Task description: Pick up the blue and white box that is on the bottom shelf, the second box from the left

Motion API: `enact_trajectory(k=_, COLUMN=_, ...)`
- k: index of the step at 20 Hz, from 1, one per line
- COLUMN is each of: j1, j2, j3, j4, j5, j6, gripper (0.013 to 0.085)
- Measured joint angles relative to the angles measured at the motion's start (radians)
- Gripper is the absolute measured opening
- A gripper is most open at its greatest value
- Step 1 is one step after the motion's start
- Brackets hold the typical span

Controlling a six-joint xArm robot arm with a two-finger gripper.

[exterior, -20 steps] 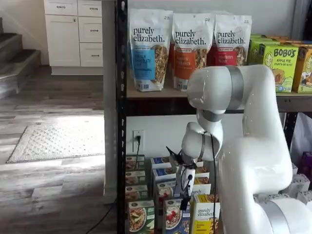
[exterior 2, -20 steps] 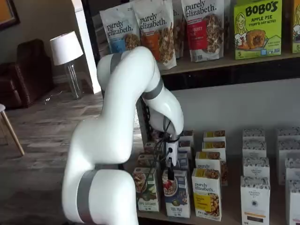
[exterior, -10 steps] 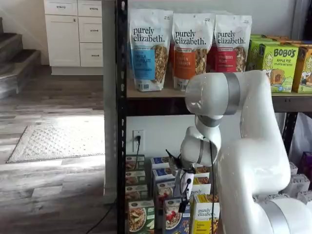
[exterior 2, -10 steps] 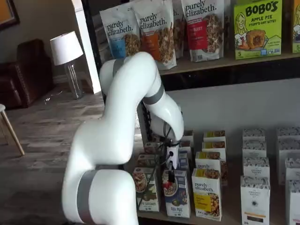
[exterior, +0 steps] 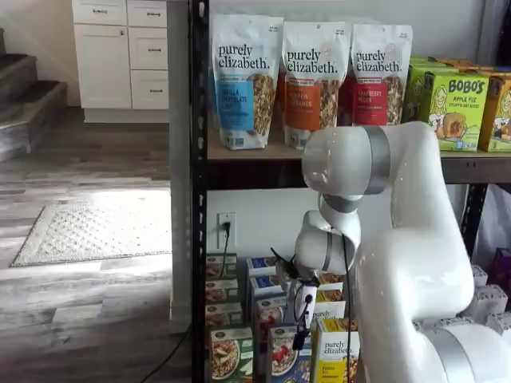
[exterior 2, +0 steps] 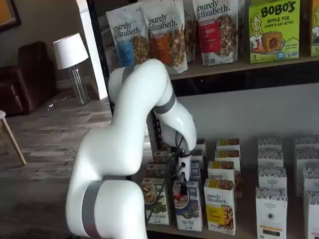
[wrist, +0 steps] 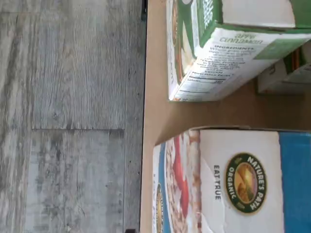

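- While the arm hangs low in front of the rack, the gripper (exterior 2: 183,185) stands just above the front row of the bottom shelf (exterior 2: 244,226); the fingers are too small and side-on to show a gap, but the jaws seem spread wide, with nothing held.
- From left to right the front row has a green box (exterior 2: 155,200), then the blue and white box (exterior 2: 186,205), then a yellow box (exterior 2: 220,204).
- In the wrist view the blue and white box (wrist: 218,182) lies right under the camera, with the green box (wrist: 228,46) just beside it.
- I judge this is the final approach: next the gripper must go down over the box top and close, without pushing its neighbours.
- Compared with one second ago, the arm's elbow has sunk a little and the gripper has come slightly lower.
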State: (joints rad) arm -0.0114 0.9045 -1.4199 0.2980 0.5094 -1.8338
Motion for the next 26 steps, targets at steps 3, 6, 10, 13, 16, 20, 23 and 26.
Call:
enact_trajectory(k=3, j1=-0.001, j2=0.006, j3=-0.009, j4=0.005, j5=0.004, j6=-0.005, gripper=0.085)
enact_trajectory(k=6, j1=-0.002, j2=0.008, j3=-0.018, j4=0.03, j5=0.015, j6=-0.025, gripper=0.085)
enact_trajectory(k=10, j1=-0.001, j2=0.005, j3=-0.029, j4=0.051, j5=0.03, j6=-0.04, gripper=0.085)
enact_trajectory(k=13, j1=0.0, j2=0.009, j3=-0.037, j4=0.033, j5=0.027, j6=-0.023, gripper=0.085)
enact_trajectory(k=16, j1=0.001, j2=0.023, j3=-0.053, j4=0.013, j5=0.029, j6=-0.005, gripper=0.085)
enact_trajectory(k=20, j1=0.001, j2=0.048, j3=-0.081, j4=-0.024, j5=0.042, j6=0.027, gripper=0.085)
enact_trajectory(k=23, j1=0.003, j2=0.066, j3=-0.099, j4=-0.052, j5=0.057, j6=0.053, gripper=0.085)
enact_trajectory(k=26, j1=0.004, j2=0.08, j3=-0.111, j4=-0.079, j5=0.065, j6=0.076, gripper=0.085)
